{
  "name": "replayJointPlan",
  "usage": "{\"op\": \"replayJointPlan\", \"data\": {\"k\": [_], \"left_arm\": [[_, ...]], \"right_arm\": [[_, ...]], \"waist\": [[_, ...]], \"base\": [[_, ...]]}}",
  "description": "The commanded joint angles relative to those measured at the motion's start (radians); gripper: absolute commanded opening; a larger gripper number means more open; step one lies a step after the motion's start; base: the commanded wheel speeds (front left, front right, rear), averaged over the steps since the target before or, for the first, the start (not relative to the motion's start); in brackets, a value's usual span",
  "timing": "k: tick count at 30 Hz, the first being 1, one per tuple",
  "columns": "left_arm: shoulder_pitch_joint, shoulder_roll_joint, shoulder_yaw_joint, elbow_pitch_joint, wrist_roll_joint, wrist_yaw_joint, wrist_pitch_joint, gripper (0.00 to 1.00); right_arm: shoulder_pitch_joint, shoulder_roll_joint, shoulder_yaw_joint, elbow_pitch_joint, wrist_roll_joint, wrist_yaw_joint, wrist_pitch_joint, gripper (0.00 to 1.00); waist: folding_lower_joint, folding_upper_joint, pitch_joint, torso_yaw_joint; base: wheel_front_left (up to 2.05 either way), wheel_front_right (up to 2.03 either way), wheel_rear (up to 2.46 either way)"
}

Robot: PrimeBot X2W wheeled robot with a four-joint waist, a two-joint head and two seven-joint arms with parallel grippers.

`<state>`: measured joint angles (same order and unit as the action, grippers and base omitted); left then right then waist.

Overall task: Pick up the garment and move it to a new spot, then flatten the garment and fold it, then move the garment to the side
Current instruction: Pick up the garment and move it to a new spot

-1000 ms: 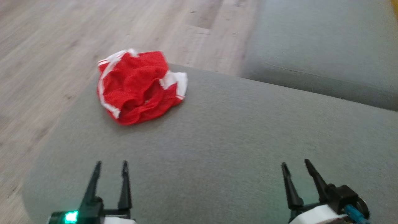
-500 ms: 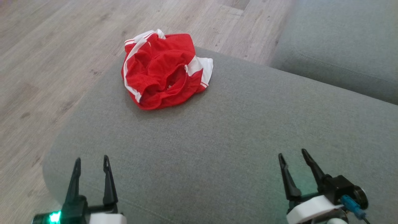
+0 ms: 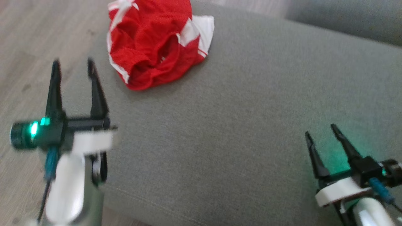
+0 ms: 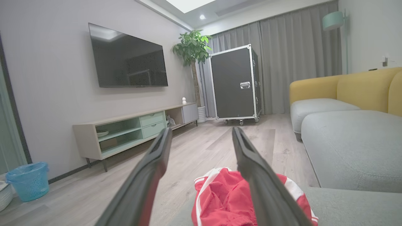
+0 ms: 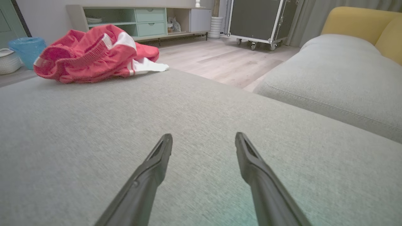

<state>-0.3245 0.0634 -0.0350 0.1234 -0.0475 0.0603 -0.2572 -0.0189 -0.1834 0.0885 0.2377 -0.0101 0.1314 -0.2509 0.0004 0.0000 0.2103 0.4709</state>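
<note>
Two left fingers point(image 3: 95, 91) near garment point(image 3: 150, 47)

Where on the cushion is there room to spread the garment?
The grey fabric cushion is bare between the crumpled red-and-white garment, the left claw and the right claw. Only its far left corner, under the garment, is crowded.

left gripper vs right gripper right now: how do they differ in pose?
The left gripper sits far up the head view at the cushion's left edge, close to the red garment; the right gripper sits low at the right, far from it. The left gripper points toward the red garment; the right gripper points across bare cushion. Both are open and empty.
</note>
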Motion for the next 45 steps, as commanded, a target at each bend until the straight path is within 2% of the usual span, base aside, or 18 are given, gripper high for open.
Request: {"op": "replayJointPlan", "data": {"k": [1,6,11,18,21,22,23,24,29,35,40,45], "left_arm": [[-0.076,0.023,0.030,0.005,-0.009,-0.004,-0.005,1.00],[-0.290,0.011,0.026,0.272,-0.055,-0.019,0.014,1.00],[-0.438,-0.001,0.023,0.516,-0.081,0.023,0.036,1.00],[-0.542,-0.010,0.025,0.822,-0.127,0.089,0.072,1.00],[-0.570,-0.011,0.033,0.918,-0.146,0.095,0.064,1.00],[-0.570,-0.011,0.033,0.918,-0.146,0.095,0.064,1.00],[-0.579,-0.010,0.033,0.932,-0.147,0.095,0.047,0.40],[-0.587,-0.006,0.029,0.943,-0.145,0.089,0.033,0.00],[-0.621,0.026,0.004,0.906,-0.118,0.055,-0.003,0.00],[-0.624,0.083,-0.031,0.687,-0.062,0.019,-0.004,0.00],[-0.644,0.111,-0.079,0.571,-0.033,-0.042,-0.004,0.00],[-0.687,0.128,-0.144,0.498,-0.008,-0.111,0.069,0.00]], "right_arm": [[-0.032,-0.026,0.018,-0.036,-0.008,-0.001,-0.011,1.00],[-0.052,-0.090,0.003,-0.074,-0.002,-0.001,-0.011,1.00],[-0.061,-0.132,-0.016,-0.106,0.007,-0.001,-0.011,1.00],[-0.072,-0.174,-0.016,-0.139,0.021,-0.001,-0.011,1.00],[-0.074,-0.179,-0.016,-0.141,0.024,-0.001,-0.011,1.00],[-0.074,-0.179,-0.016,-0.141,0.024,-0.001,-0.011,1.00],[-0.075,-0.178,-0.016,-0.140,0.025,-0.001,-0.011,1.00],[-0.075,-0.176,-0.016,-0.139,0.025,-0.001,-0.011,1.00],[-0.078,-0.150,-0.014,-0.124,0.029,-0.001,-0.011,1.00],[-0.106,-0.074,0.016,-0.095,0.038,-0.001,-0.011,1.00],[-0.119,0.003,0.042,-0.063,0.046,-0.001,-0.011,1.00],[-0.109,0.061,0.058,-0.045,0.047,-0.001,-0.011,1.00]], "waist": [[-0.0004,0.0000,0.081,-0.032],[-0.0004,0.0000,0.162,-0.043],[-0.0004,0.0000,0.225,-0.057],[-0.0004,0.0000,0.283,-0.085],[-0.0004,0.0000,0.288,-0.096],[-0.0004,0.0000,0.288,-0.096],[-0.0004,0.0000,0.287,-0.100],[-0.0004,0.0000,0.285,-0.104],[-0.0004,0.0000,0.243,-0.121],[-0.0004,0.0000,0.140,-0.182],[-0.0004,0.0000,0.031,-0.274],[-0.0004,0.0000,-0.062,-0.397]], "base": [[0.00,0.00,0.00],[0.00,0.00,0.00],[0.00,0.00,0.00],[0.00,0.00,0.00],[0.00,0.00,0.00],[0.00,0.00,0.00],[0.00,0.00,0.00],[0.00,0.00,0.00],[0.00,0.00,0.00],[0.00,0.00,0.00],[0.00,0.00,0.00],[0.00,0.00,0.00]]}}
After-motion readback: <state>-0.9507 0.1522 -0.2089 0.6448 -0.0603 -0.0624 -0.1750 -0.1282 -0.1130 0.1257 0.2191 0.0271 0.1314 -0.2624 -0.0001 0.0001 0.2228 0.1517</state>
